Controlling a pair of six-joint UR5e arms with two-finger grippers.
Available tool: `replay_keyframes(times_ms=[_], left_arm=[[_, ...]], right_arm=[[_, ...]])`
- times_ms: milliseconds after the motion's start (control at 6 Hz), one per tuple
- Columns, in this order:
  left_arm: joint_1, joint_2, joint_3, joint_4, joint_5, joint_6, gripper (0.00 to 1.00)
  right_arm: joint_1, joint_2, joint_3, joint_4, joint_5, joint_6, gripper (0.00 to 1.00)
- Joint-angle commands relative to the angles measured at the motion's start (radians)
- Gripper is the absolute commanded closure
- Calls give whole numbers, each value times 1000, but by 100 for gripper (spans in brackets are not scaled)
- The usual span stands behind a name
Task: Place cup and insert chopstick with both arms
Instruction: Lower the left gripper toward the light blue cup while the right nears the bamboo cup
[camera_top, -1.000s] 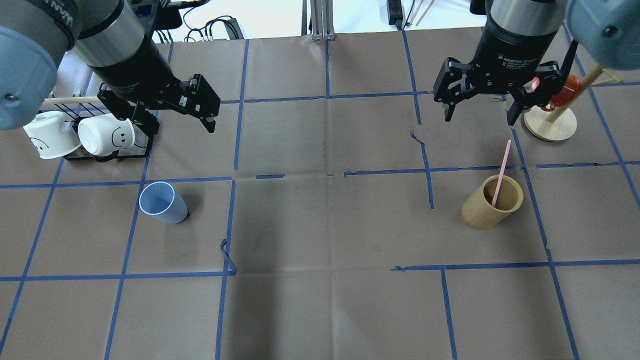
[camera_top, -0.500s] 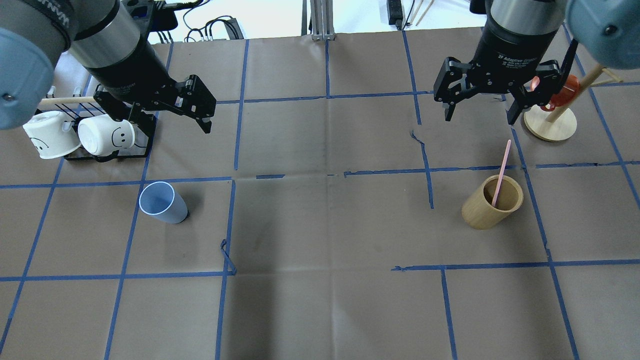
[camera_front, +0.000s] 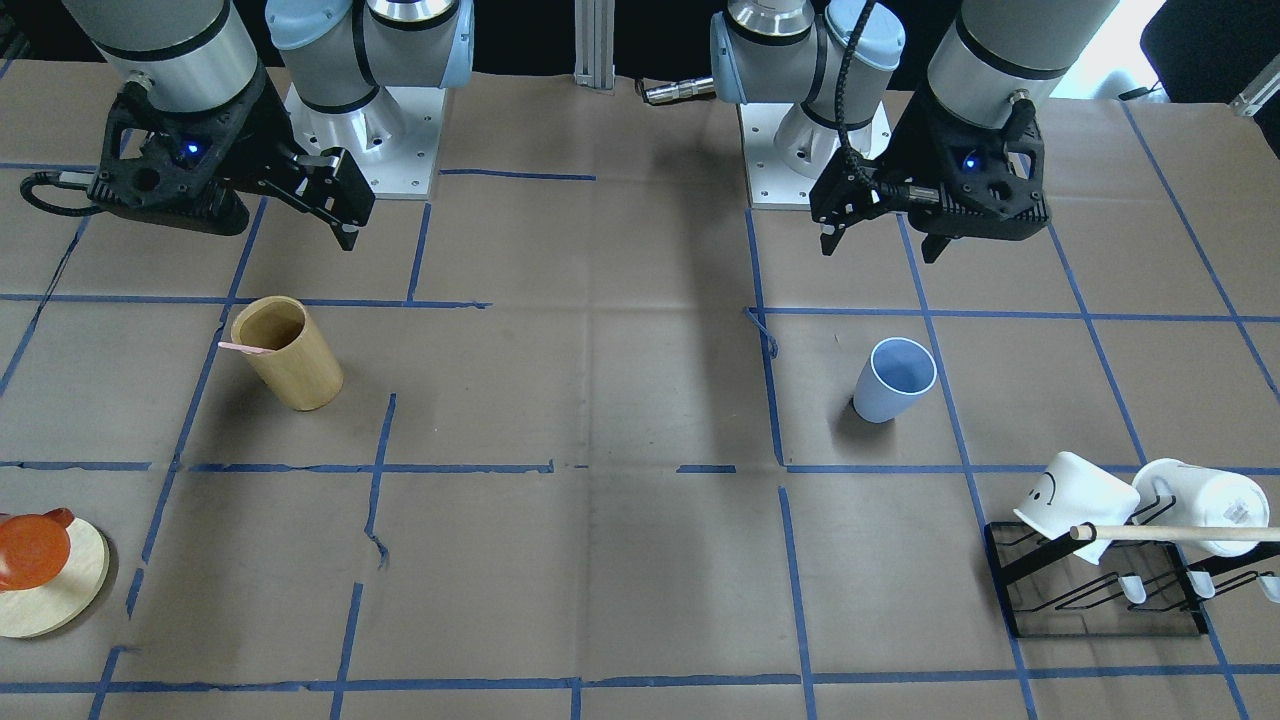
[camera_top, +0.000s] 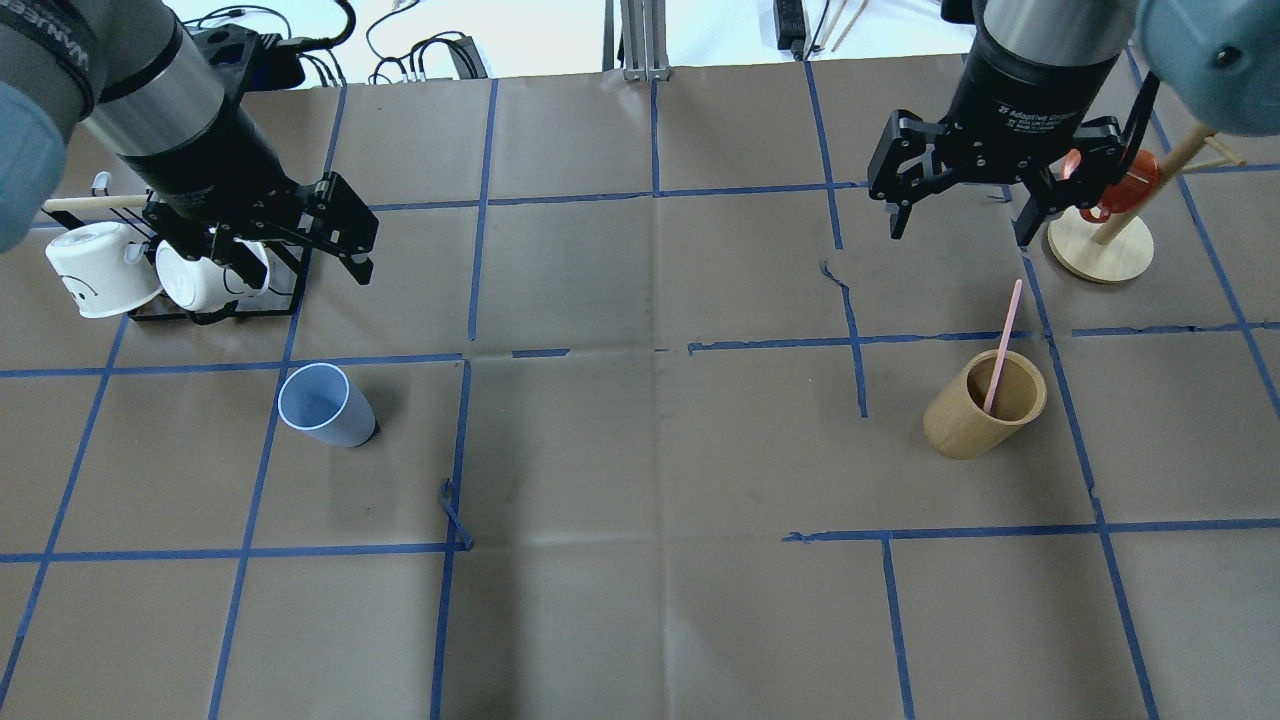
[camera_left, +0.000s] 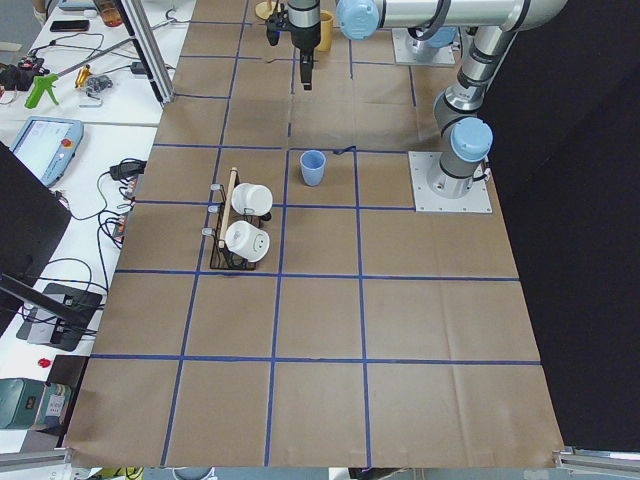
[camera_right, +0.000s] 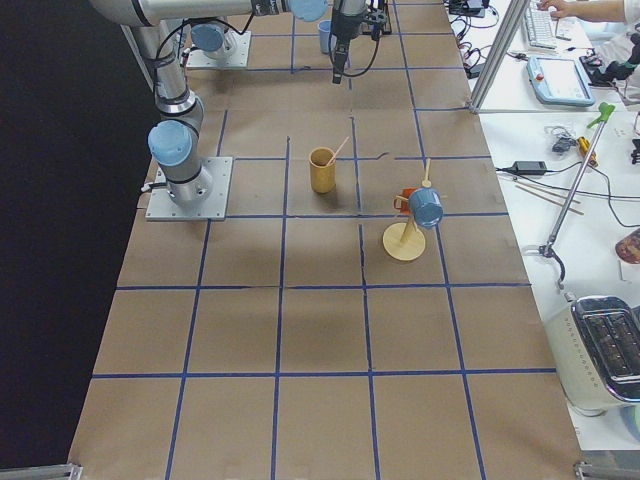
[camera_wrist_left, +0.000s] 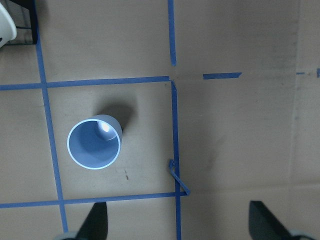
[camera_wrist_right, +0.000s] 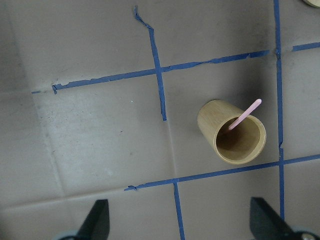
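I have two grippers up, and both are released. The left gripper (camera_front: 880, 250) hangs with its fingers (camera_wrist_left: 97, 222) spread wide and nothing between them. The right gripper (camera_top: 958, 236) is spread just as wide and just as bare. Neither touches anything.

Under the left wrist camera I see one blue cup (camera_wrist_left: 94, 143). It stands upright on the table (camera_top: 640, 450), mouth up, inside a taped square on the robot's left half. It is off to one side of the line between the fingertips.

Below the right wrist sits one bamboo holder (camera_wrist_right: 234, 132), upright on the robot's right half. One pink chopstick (camera_top: 1003, 340) stands tilted inside it, resting on the rim with its upper end poking out. Cup and holder are well apart, with most of the table's width between them.

Further out on the left I count two white mugs (camera_top: 95, 270) lying on one black wire rack (camera_front: 1100, 600), with one wooden dowel (camera_front: 1170, 533) across it. Beyond the right gripper stands one wooden mug tree (camera_top: 1100, 245) carrying one orange mug (camera_top: 1125, 180). The right-end view shows one blue mug (camera_right: 427, 208) on it too.
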Motion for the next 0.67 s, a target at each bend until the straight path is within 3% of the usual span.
replay_keyframes(times_ms=[0, 333, 500], left_arm=[[20, -8, -122, 100, 5, 28, 2], [77, -22, -277, 307, 3, 103, 2], [85, -39, -341, 417, 3, 129, 2]], right_arm=[[-51, 7, 2, -6, 0, -52, 0], [-265, 7, 11, -5, 12, -319, 0], [-263, 7, 9, -5, 17, -309, 0]])
